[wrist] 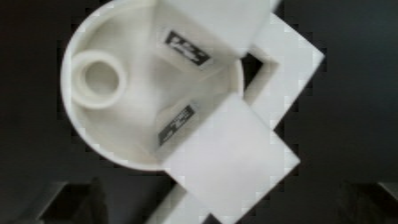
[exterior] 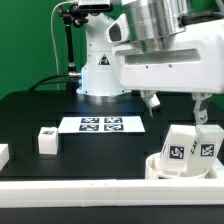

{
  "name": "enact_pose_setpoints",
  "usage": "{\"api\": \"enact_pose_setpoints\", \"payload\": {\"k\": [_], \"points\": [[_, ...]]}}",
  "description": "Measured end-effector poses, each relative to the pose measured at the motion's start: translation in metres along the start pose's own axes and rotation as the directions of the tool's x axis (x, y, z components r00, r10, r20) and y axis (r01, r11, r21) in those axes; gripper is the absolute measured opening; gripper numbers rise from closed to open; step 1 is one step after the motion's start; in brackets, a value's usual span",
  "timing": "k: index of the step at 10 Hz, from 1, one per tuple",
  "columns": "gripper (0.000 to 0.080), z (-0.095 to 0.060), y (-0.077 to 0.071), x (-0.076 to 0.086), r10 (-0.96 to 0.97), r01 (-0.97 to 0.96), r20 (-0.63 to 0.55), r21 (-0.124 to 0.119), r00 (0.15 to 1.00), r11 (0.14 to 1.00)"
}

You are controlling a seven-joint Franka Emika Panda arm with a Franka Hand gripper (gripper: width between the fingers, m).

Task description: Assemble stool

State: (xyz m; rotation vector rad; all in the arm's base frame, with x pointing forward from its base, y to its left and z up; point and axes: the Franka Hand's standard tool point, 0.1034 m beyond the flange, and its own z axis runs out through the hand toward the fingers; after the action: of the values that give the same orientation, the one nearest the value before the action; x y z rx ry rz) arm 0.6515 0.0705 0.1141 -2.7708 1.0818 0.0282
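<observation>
The white round seat disc (exterior: 160,166) lies at the exterior view's lower right, by the front rail. Two blocky white legs with tags stand in it, one (exterior: 180,149) beside the other (exterior: 208,145). A third leg (exterior: 47,140) lies loose on the black table at the exterior view's left. My gripper (exterior: 176,108) hangs a little above the two standing legs, jaws wide apart and empty. In the wrist view the seat disc (wrist: 125,95) shows an empty socket (wrist: 96,76), with the two legs (wrist: 270,60) (wrist: 231,150) below my gripper (wrist: 210,208). The dark fingers (wrist: 75,202) flank the nearer leg.
The marker board (exterior: 103,124) lies flat in front of the arm's base (exterior: 100,70). A long white border rail (exterior: 90,197) runs along the front edge. Another white part (exterior: 3,153) sits at the exterior view's far left edge.
</observation>
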Motion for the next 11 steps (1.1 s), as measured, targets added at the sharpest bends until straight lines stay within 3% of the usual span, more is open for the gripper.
{"api": "enact_pose_setpoints", "payload": {"k": [1,5,7,8,9,11], "points": [[0.0648,0.0009,-0.0012,-0.0017,-0.13,0.13,-0.004,-0.012,0.991,0.991],[0.0648,0.0021,-0.001,-0.0004,-0.387,0.387,-0.002,-0.014,0.922,0.922],[0.0648,0.0021,-0.0005,0.0,-0.539,0.539,0.001,-0.017,0.842,0.842],[0.0648,0.0023,-0.0002,-0.0002,-0.647,0.646,0.004,-0.039,0.763,0.762],[0.0648,0.0027,-0.0024,-0.0027,-0.768,0.766,0.018,-0.08,0.64,0.637],[0.0648,0.0046,-0.0043,-0.0059,-0.891,0.89,0.042,-0.085,0.452,0.447]]}}
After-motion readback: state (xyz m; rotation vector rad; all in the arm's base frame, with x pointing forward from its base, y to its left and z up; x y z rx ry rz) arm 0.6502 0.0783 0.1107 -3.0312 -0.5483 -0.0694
